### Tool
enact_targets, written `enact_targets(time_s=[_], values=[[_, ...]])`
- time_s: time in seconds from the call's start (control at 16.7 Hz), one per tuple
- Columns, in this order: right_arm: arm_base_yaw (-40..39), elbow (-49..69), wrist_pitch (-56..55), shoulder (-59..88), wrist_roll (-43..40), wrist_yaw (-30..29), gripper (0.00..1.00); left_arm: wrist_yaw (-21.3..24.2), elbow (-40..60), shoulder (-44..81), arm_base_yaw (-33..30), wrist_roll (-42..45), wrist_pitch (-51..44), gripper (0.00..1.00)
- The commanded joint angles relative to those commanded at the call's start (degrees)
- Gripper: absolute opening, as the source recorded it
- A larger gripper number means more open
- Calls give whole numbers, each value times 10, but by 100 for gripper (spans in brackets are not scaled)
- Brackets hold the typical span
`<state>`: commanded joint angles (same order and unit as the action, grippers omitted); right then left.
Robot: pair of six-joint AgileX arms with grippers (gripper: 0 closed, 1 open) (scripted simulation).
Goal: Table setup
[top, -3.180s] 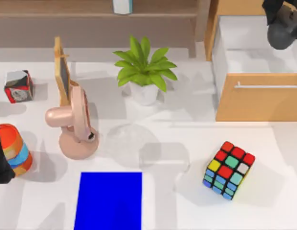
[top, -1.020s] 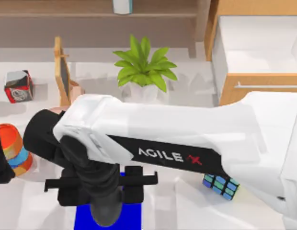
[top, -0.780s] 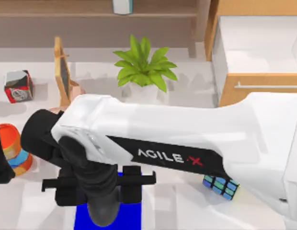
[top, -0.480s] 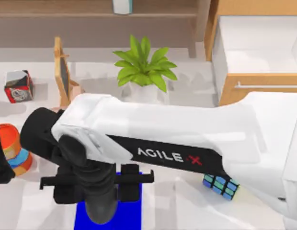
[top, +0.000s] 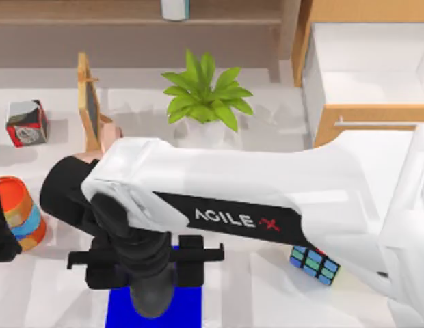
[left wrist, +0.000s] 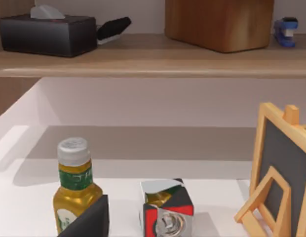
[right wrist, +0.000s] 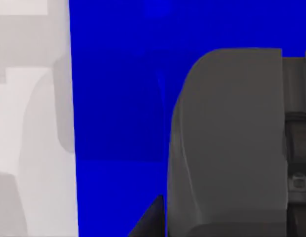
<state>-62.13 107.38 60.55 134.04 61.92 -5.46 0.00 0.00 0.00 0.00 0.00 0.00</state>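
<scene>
Blue mat (top: pixel 123 311) lay at the table's near edge, left of centre. Right gripper (top: pixel 145 263) hung directly over it; whether its fingers were parted or clenched could not be told. Open drawer (top: pixel 366 65), far right, held nothing visible. Left arm parked at the left edge beside a striped cup (top: pixel 20 212).

- the white table (top: pixel 55 301) carries a blue mat (top: pixel 188 307) at its front edge.
- a striped orange cup (top: pixel 24 212) stands at the left edge.
- a red-and-silver cube (top: pixel 26 123) sits near the back-left corner, with a yellow bottle (left wrist: pixel 74 195) just beside it.
- a small wooden easel board (top: pixel 89 102) stands next to them.
- a potted plant (top: pixel 206 102) is at the back, mid-table.
- a colour-tiled puzzle cube (top: pixel 314 263) lies toward the front right.
- a wooden drawer unit (top: pixel 369 116) occupies the back-right corner.
</scene>
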Motion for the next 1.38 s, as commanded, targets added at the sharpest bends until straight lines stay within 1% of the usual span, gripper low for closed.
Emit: enact_targets(time_s=[0.06, 0.84, 0.9, 1.38], values=[[0, 0, 0, 0, 0, 0, 0, 0, 0, 0, 0, 0, 0, 100], [0, 0, 0, 0, 0, 0, 98, 0, 0, 0, 0, 0, 0, 100], [0, 0, 0, 0, 0, 0, 100, 0, 0, 0, 0, 0, 0, 100], [-2, 0, 0, 0, 0, 0, 100, 0, 0, 0, 0, 0, 0, 100]])
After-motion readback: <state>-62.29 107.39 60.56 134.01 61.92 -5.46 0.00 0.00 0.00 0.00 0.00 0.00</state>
